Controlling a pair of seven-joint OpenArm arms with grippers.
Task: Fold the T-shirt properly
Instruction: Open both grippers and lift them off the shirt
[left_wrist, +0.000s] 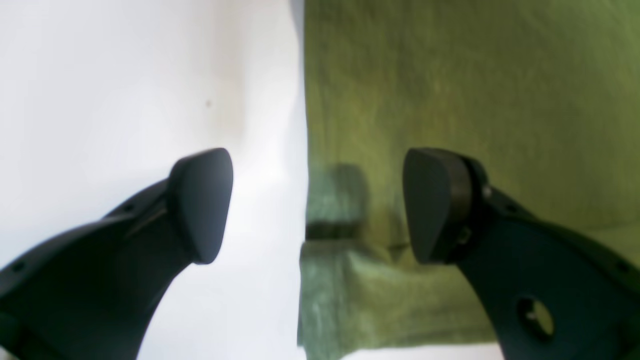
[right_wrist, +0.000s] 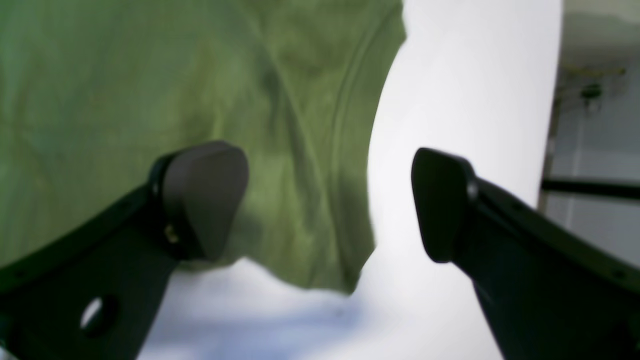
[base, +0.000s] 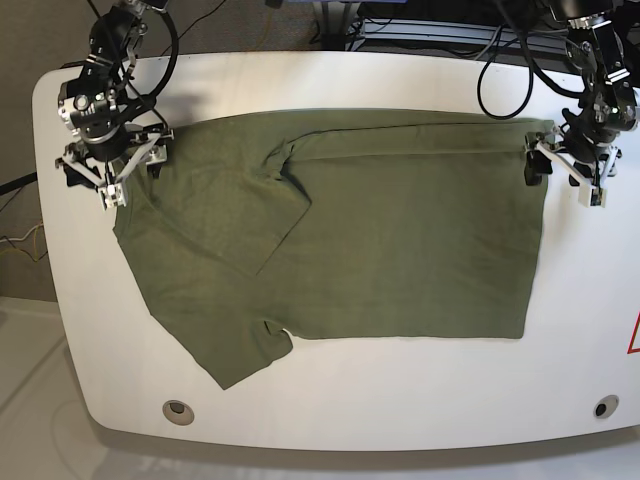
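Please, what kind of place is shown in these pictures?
Probably a robotics lab or test workspace. A white table carries an olive T-shirt, two robot arms are mounted at its far corners, and bundled black cables run behind it.

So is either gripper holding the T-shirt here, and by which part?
Nothing is held. The left gripper stands open astride an edge of the T-shirt, and the right gripper stands open over another edge, with no fabric pinched.
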